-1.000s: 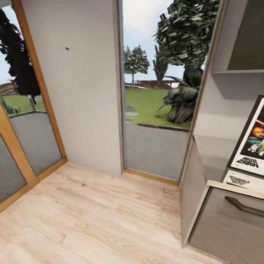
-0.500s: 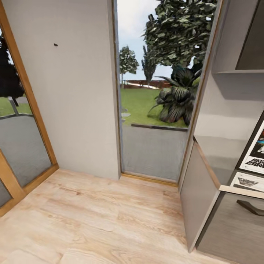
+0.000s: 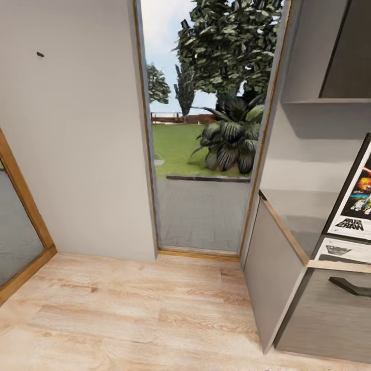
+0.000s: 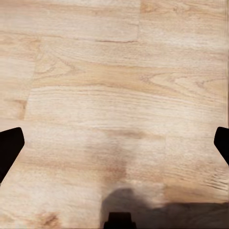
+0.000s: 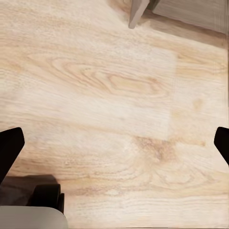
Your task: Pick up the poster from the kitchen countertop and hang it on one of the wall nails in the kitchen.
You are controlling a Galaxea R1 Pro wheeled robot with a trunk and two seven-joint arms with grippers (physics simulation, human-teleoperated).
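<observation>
- The right gripper [image 5: 114, 143] is spread wide, with just its two black fingertips [image 5: 9, 150] poking in at 9 and 3 o'clock and nothing between them.
- Under it is the pale wood-plank floor [image 5: 109, 95], light oak-looking grain with a knotty swirl around the middle.
- Up around 1 o'clock there's the bottom corner of a grey flat-panel cabinet [image 5: 191, 12] sitting on the floor.
- Down at 7 o'clock there's a dark shadowy patch and a light grey rounded part [image 5: 31, 218]; can't tell what it is.
</observation>
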